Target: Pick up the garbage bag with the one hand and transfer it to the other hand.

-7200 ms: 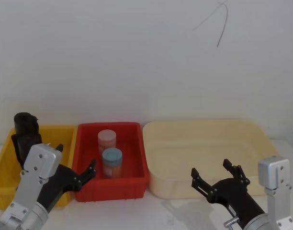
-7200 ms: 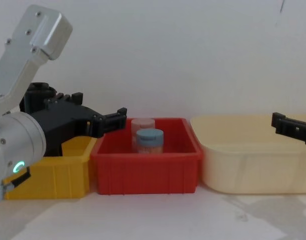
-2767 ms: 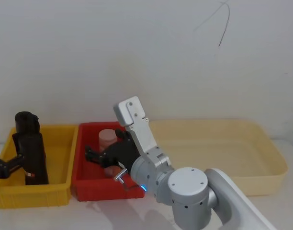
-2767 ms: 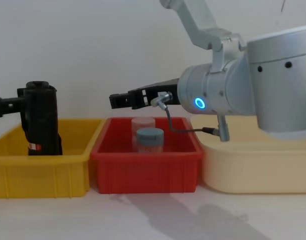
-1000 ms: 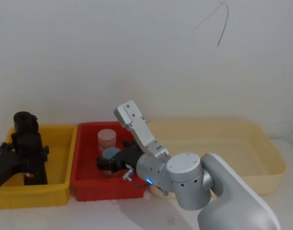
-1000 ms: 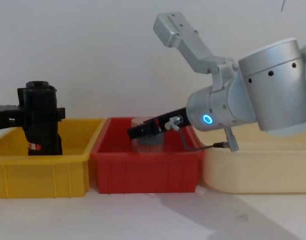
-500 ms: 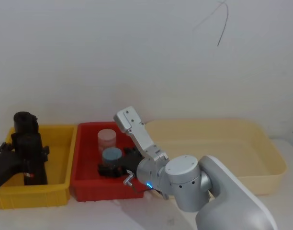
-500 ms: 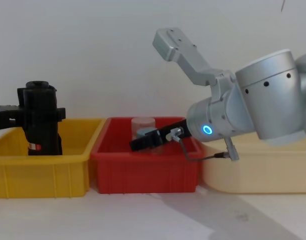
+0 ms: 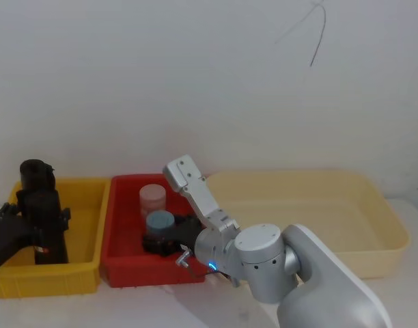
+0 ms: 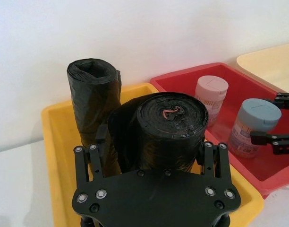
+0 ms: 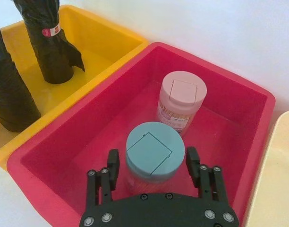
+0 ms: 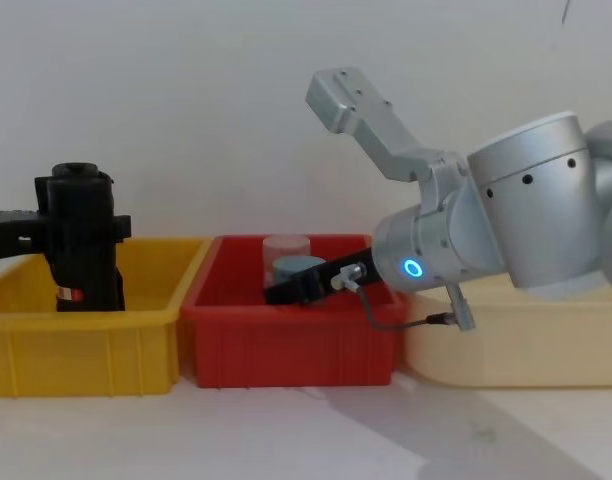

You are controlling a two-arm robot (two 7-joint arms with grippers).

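On the far left, the garbage bag (image 9: pixel 46 236) is being straddled by the left gripper (image 10: pixel 153 142). Its fingers (image 10: pixel 104 137) are being held open on both flanks of the roll as it stands upright in the yellow bin (image 9: pixel 45 283). No lift is being made yet, it seems, so both the pickup and the handover are being left to do. A second black roll (image 10: pixel 93 94) is crowding it just behind and the bin walls are hemming it in. Straight up is being judged the free way out. In the middle, the right gripper (image 11: pixel 153 156) is being held spread and empty, either side of the blue-lidded jar (image 11: pixel 155 142) in the red bin (image 9: pixel 127 270), beside a pink jar (image 11: pixel 182 94). On the right, open room is being offered above the cream tray (image 9: pixel 298 219).
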